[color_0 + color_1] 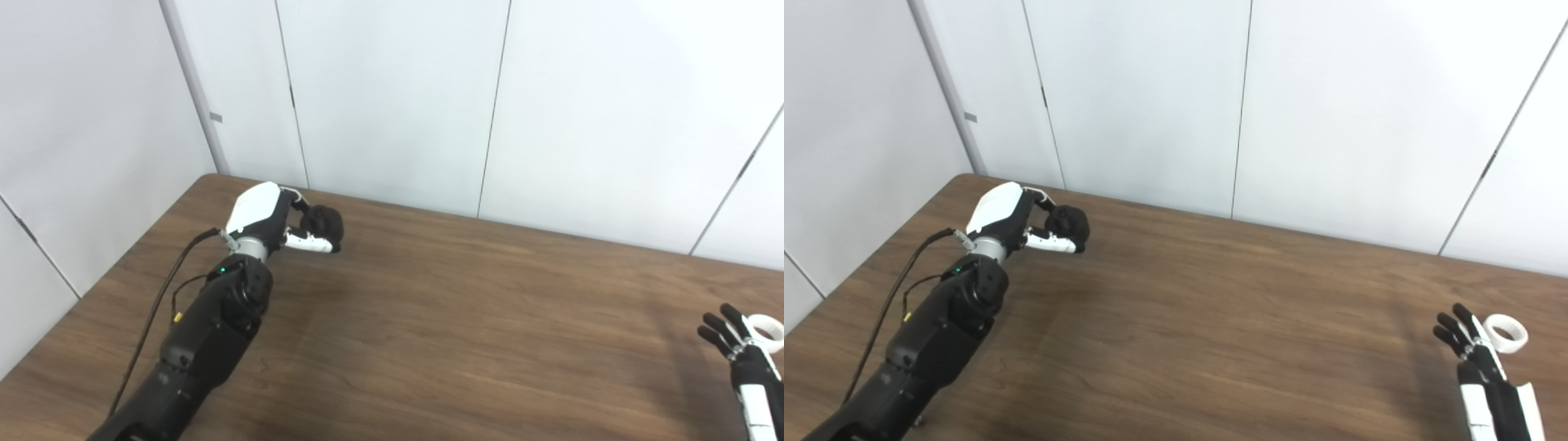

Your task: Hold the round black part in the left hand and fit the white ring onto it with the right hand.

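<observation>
clearly left robot hand (1029,229) clutching black part (1069,225), white ring (1505,332) whole only in right eye view

Tabletop (465,318): brown wood-grain pattern. Round part (324,223): solid black. Ring (1507,332): plain white. Left hand (269,217): white back shell, black-and-white fingers, silver wrist collar. Left arm (208,331): black, with a small green indicator light. Right hand (1482,361): black fingers, white panels. Wall panels (392,92): white with thin dark seams.
</observation>
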Robot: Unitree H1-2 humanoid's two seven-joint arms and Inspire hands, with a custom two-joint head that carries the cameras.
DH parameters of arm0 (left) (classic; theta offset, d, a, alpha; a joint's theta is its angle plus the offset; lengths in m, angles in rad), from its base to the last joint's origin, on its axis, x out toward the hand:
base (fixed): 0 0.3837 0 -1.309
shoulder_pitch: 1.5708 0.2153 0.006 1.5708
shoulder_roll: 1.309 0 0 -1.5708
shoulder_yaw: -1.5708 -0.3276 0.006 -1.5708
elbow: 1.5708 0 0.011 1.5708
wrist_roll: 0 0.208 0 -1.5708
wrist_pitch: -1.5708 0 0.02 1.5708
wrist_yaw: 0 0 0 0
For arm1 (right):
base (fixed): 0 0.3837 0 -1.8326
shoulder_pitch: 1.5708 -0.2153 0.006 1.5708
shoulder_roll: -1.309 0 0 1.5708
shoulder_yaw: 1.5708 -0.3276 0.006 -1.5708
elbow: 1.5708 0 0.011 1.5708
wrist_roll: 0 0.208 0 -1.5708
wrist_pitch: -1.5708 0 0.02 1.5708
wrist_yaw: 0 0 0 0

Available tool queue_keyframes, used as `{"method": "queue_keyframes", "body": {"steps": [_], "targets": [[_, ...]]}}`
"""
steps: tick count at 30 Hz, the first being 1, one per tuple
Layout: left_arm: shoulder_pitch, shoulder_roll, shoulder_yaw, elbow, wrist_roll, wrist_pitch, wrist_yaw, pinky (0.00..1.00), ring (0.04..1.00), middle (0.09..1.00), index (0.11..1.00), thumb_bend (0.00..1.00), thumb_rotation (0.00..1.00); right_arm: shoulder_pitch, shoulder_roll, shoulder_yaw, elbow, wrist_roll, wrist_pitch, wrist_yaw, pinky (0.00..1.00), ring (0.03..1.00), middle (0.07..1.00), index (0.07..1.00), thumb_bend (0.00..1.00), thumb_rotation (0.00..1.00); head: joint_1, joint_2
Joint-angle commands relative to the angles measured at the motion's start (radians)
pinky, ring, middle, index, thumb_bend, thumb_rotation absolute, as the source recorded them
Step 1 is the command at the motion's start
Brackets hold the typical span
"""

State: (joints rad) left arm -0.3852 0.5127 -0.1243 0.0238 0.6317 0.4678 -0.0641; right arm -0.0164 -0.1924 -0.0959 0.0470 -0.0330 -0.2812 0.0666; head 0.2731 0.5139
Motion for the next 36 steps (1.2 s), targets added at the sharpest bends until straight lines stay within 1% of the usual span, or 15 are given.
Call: {"method": "queue_keyframes", "body": {"steps": [1,4,7,9,11,14,18,24,27,29,32,36], "targets": [[-0.011,-0.013,0.024,-0.087,0.048,0.002,-0.038,1.0,0.887,0.74,0.482,0.52,0.05,0.095,0.05,0.028,0.085,-0.004,0.0,-0.013,0.96,0.871,0.889,0.932,0.56,1.0,-0.005,0.003],[0.022,-0.056,0.044,-0.188,0.08,0.002,-0.104,1.0,0.897,0.743,0.483,0.52,0.05,0.096,0.054,0.03,0.081,-0.023,0.008,-0.021,0.95,0.866,0.886,0.93,0.58,1.0,-0.015,0.007],[0.047,-0.086,0.047,-0.268,0.11,0.002,-0.167,1.0,0.892,0.745,0.483,0.52,0.05,0.095,0.058,0.03,0.082,-0.026,0.002,-0.021,0.97,0.866,0.885,0.93,0.58,1.0,-0.027,0.012],[0.063,-0.098,0.038,-0.313,0.111,0.002,-0.211,1.0,0.896,0.754,0.484,0.52,0.05,0.095,0.061,0.032,0.081,-0.033,0.001,-0.024,0.95,0.862,0.882,0.927,0.57,1.0,-0.034,0.015],[0.082,-0.098,0.009,-0.355,0.112,-0.007,-0.231,1.0,0.89,0.751,0.483,0.52,0.05,0.094,0.061,0.037,0.079,-0.045,-0.002,-0.026,0.95,0.864,0.885,0.931,0.57,1.0,-0.047,0.019],[0.104,-0.103,-0.019,-0.391,0.113,-0.025,-0.247,1.0,0.88,0.751,0.482,0.52,0.05,0.092,0.069,0.041,0.074,-0.056,0.004,-0.034,0.94,0.865,0.887,0.934,0.56,1.0,-0.064,0.025],[0.154,-0.118,-0.071,-0.426,0.128,-0.07,-0.24,1.0,0.889,0.762,0.482,0.52,0.05,0.094,0.079,0.05,0.059,-0.078,0.016,-0.044,0.92,0.863,0.89,0.935,0.55,1.0,-0.092,0.035],[0.219,-0.149,-0.128,-0.455,0.132,-0.152,-0.221,1.0,0.927,0.797,0.481,0.52,0.05,0.096,0.093,0.067,0.027,-0.111,0.047,-0.059,0.91,0.866,0.89,0.939,0.54,1.0,-0.145,0.055],[0.238,-0.157,-0.147,-0.466,0.149,-0.181,-0.229,1.0,0.937,0.8,0.482,0.52,0.05,0.096,0.106,0.071,0.014,-0.125,0.061,-0.065,0.92,0.867,0.89,0.94,0.53,1.0,-0.17,0.066],[0.253,-0.17,-0.169,-0.468,0.166,-0.201,-0.233,1.0,0.935,0.8,0.482,0.52,0.05,0.095,0.116,0.075,0.001,-0.157,0.078,-0.079,0.91,0.861,0.886,0.939,0.51,1.0,-0.192,0.077],[0.269,-0.186,-0.183,-0.465,0.178,-0.218,-0.237,1.0,0.93,0.797,0.482,0.52,0.05,0.095,0.127,0.082,-0.019,-0.185,0.104,-0.091,0.89,0.852,0.88,0.934,0.5,1.0,-0.213,0.09],[0.293,-0.213,-0.204,-0.465,0.205,-0.224,-0.248,1.0,0.924,0.794,0.482,0.52,0.05,0.098,0.138,0.092,-0.049,-0.188,0.136,-0.092,0.9,0.865,0.892,0.942,0.49,1.0,-0.237,0.109]]}}
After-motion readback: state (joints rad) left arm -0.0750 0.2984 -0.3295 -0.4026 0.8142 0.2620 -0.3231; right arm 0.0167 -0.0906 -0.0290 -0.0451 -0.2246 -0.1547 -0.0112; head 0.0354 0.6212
